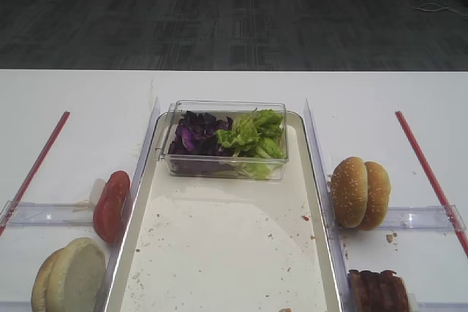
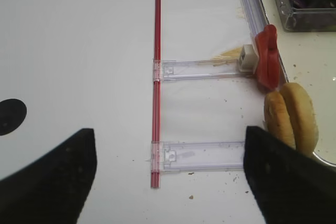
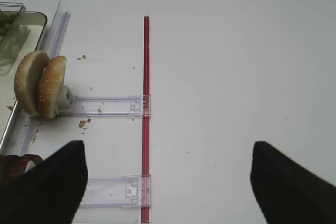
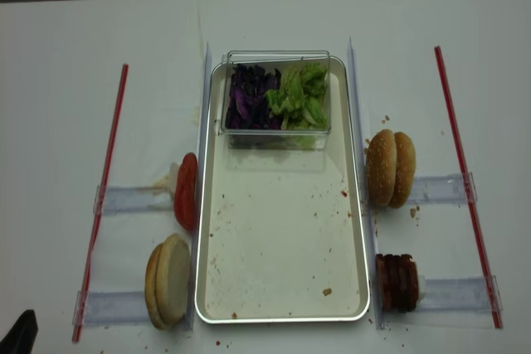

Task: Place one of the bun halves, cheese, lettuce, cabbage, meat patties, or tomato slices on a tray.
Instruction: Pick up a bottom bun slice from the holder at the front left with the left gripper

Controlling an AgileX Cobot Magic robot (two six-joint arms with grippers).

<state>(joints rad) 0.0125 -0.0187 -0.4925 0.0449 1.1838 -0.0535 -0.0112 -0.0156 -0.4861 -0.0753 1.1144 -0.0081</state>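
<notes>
Left gripper [image 2: 168, 177] gaped wide, empty, left of tray [image 4: 282, 304] | right gripper [image 3: 168, 182] likewise spread, holding nothing | bun halves [image 4: 168, 291] and tomato slices [image 4: 186, 191] stood on edge against tray's left rim, likely for easy pinching | meat patties [image 4: 398, 283] right | lettuce [image 4: 300, 97], cabbage [image 4: 247, 97] boxed at far end.

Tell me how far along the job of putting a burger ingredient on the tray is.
Nothing looks done yet: the silvery metal tray holds only crumbs and the clear plastic box of leaves. Nothing is in hand; the left gripper and right gripper are both open over bare table. The pale cream bun halves, red tomato slices and dark brown meat patties stand in racks beside the tray. A burger ingredient still has to be picked and placed.
</notes>
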